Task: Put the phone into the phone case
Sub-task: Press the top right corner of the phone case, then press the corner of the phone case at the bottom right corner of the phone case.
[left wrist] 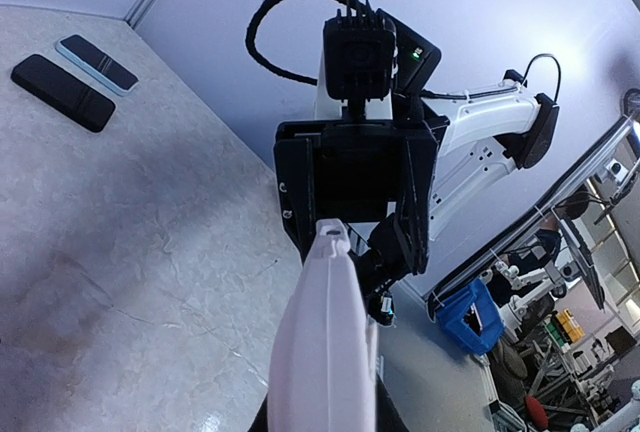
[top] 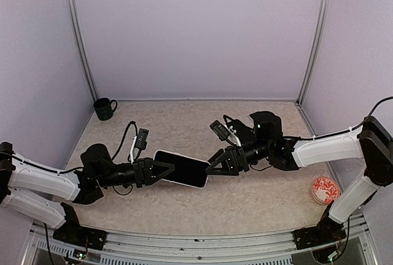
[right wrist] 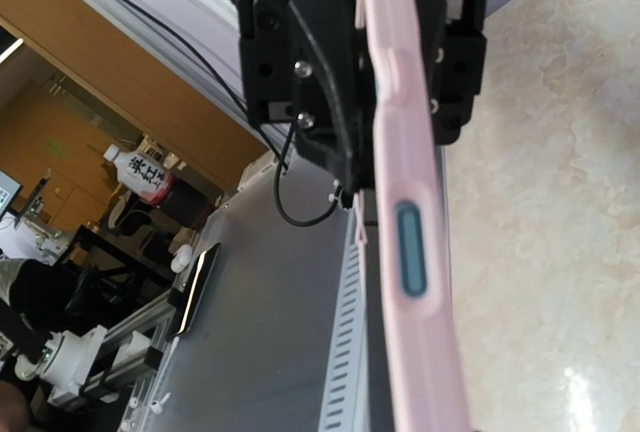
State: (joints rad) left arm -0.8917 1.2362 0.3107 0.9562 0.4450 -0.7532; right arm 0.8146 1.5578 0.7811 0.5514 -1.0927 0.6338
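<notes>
A pale pink phone case (top: pixel 181 168) with a dark phone face inside its rim hangs well above the table centre, held by its left end. My left gripper (top: pixel 161 170) is shut on its left end and my right gripper (top: pixel 212 167) is opening at its right end. In the left wrist view the case (left wrist: pixel 325 342) shows edge-on, running up to the right gripper (left wrist: pixel 355 177). In the right wrist view the case edge (right wrist: pixel 410 262) shows a grey-blue side button and ends at the left gripper (right wrist: pixel 350 62). My own fingers are mostly hidden behind the case.
A dark green mug (top: pixel 104 108) stands at the back left corner. A red patterned dish (top: pixel 325 189) lies at the front right. Two other phones, one black (left wrist: pixel 62 92) and one in a light blue case (left wrist: pixel 97 62), lie on the table behind the right arm.
</notes>
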